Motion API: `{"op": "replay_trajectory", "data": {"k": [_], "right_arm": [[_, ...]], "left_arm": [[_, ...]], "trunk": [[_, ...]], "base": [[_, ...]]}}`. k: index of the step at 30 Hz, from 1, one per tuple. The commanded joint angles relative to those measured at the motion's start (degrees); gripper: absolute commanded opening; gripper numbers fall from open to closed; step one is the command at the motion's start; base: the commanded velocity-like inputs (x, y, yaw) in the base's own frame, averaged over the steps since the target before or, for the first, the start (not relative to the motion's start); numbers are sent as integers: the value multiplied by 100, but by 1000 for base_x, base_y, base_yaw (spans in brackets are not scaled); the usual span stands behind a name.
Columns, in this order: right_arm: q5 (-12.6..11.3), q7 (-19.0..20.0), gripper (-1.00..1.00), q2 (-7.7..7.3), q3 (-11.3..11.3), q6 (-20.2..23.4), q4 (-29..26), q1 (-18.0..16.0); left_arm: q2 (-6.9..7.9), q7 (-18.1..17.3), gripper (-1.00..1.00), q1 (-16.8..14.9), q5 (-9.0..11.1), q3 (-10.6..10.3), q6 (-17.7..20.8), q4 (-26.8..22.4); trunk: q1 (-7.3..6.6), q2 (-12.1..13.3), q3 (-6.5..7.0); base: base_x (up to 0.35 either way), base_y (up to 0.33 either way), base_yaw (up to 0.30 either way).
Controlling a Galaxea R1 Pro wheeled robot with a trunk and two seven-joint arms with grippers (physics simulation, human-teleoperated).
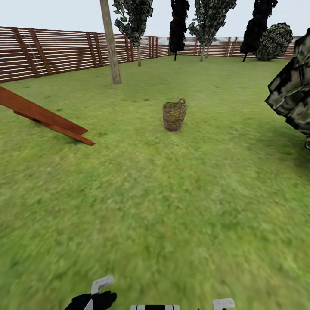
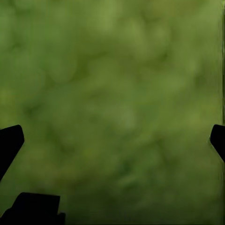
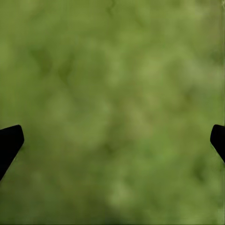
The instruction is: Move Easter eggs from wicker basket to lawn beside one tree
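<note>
Garden scene, robot at a distance from its work. The wicker basket [image 1: 174, 115] stands upright on the lawn [image 1: 155, 202] well ahead of the robot, out in open grass, apart from every trunk; the stand-off suggests the approach is not yet finished and no egg has been lifted. Its wall is an open brown weave, round and slightly tapered, with a thick braided rim and a small loop handle showing at the far edge. Yellowish colour shows through the weave, but the eggs cannot be made out singly from here. The tree [image 1: 110, 41], a tall bare grey-brown trunk leaning slightly, rises beyond and to the left of the basket, near the slatted wooden fence [image 1: 51, 51]; it looks the handiest trunk for setting the eggs beside. A reddish plank ramp [image 1: 45, 116] slopes down to the grass at the left. The left gripper [image 2: 112, 136] and right gripper [image 3: 112, 136] both hang over mottled, blurred grass, their dark fingertips spread wide at the frame edges and gripping nothing, presumably kept ready and clear while the base travels
</note>
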Motion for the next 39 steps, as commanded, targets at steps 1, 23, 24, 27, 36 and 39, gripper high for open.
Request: {"op": "replay_trajectory", "data": {"k": [1,23,24,27,36,39], "right_arm": [[37,-7,100,1,-4,-14,3,-2],[43,-7,100,1,-4,-14,73,-2],[43,-7,100,1,-4,-14,73,-2],[43,-7,100,1,-4,-14,73,-2],[43,2,100,1,-4,-16,80,-2],[39,2,100,1,-4,-70,82,-2]], "left_arm": [[-4,-23,100,1,2,40,41,-14],[-4,-23,100,-1,-6,32,41,-16],[-4,-23,100,2,-7,32,41,-16],[-4,-23,100,2,-7,32,41,-16],[-4,-23,100,1,-7,32,41,-16],[-4,-23,100,2,-7,32,41,-16]], "trunk": [[2,-1,-4],[2,-1,-4],[2,-1,-4],[2,-1,-4],[2,-1,12],[2,-1,21]], "base": [[328,0,0],[328,0,0],[328,0,0],[328,0,0],[328,0,-178],[328,0,-282]]}}
